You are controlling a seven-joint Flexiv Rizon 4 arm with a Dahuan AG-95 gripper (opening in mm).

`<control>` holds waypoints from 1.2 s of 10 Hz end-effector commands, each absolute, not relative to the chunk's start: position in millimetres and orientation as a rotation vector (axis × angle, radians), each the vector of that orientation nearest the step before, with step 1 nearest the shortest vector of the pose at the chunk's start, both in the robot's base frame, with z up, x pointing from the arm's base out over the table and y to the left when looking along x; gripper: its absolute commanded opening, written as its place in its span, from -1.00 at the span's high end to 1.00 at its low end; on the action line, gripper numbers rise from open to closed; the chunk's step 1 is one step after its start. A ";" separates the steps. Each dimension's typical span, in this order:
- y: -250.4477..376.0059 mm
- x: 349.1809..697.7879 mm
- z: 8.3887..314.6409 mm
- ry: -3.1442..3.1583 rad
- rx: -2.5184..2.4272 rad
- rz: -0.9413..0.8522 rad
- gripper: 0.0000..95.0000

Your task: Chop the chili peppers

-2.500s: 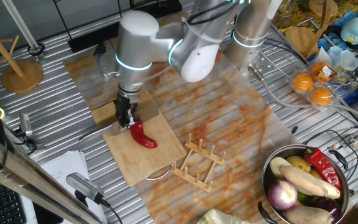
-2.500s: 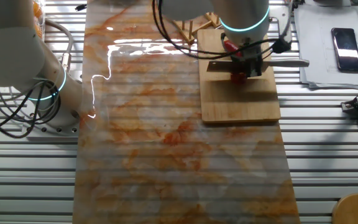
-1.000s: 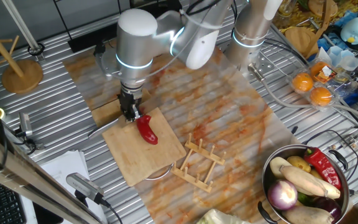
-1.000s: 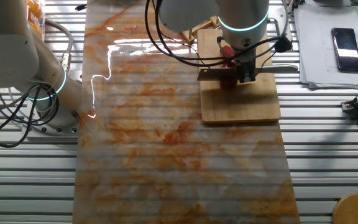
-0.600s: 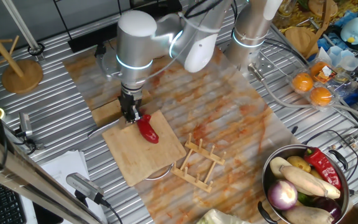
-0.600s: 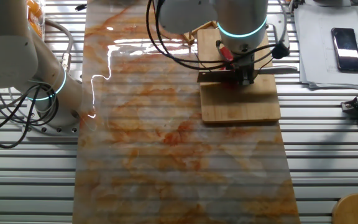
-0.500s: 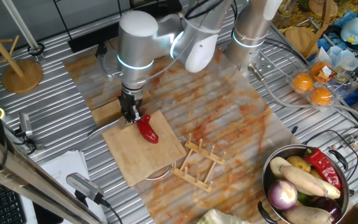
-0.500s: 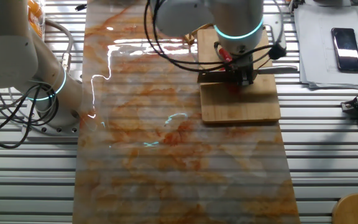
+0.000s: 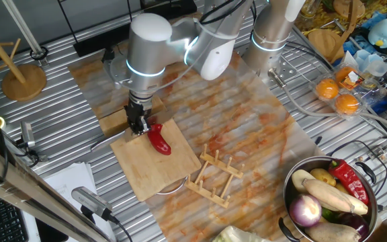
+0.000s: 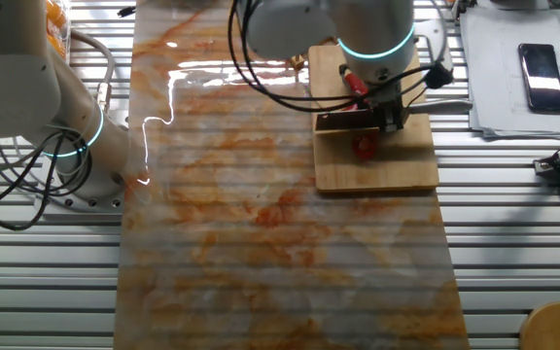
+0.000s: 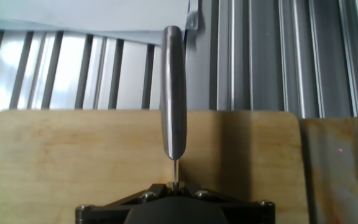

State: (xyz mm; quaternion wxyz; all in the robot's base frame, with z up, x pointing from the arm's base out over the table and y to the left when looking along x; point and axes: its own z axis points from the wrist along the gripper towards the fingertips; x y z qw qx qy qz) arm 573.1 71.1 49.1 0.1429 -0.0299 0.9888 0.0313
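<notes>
Jaws closed on a knife (image 11: 173,99): the gripper (image 9: 138,124) grips the blade near its base, as the hand view shows, with the steel handle pointing away along the fingers and out past the edge of the cutting board (image 9: 154,160). Going left to right in one fixed view, a wooden stand (image 9: 19,75) sits by the far left corner of the bench, then the arm comes down over the board's far left corner, and the chili pepper (image 9: 158,140) lies just to the right of the gripper, on the board and near its far edge. The pepper looks whole, curved and glossy, its long axis running diagonally from the gripper toward the board's middle. Further right stand a small wooden rack (image 9: 215,174) just off the board, and a metal bowl of mixed vegetables (image 9: 364,214) at the near right corner. In the other fixed view the blade appears as a dark strip crossing the board, with a bit of red pepper showing just past it. The blade seems to lie roughly across the pepper's stem end, so the coming cut likely depends on shifting along that diagonal toward the tip. No cut pieces can be made out, so the chopping looks barely begun.
</notes>
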 end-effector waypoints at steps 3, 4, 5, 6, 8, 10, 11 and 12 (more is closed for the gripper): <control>77.9 578.8 92.4 2.893 -0.115 -0.005 1.00; 83.4 578.9 109.9 2.907 -0.111 -0.002 1.00; 86.1 577.0 118.9 2.916 -0.101 0.002 1.00; 88.6 575.6 124.4 2.917 -0.084 0.010 1.00; 94.6 576.8 121.8 2.916 -0.049 0.026 1.00; 95.7 577.8 117.0 2.911 -0.034 0.025 1.00; 95.3 577.5 116.5 2.912 -0.035 0.023 1.00; 94.9 576.9 116.1 2.915 -0.032 0.013 1.00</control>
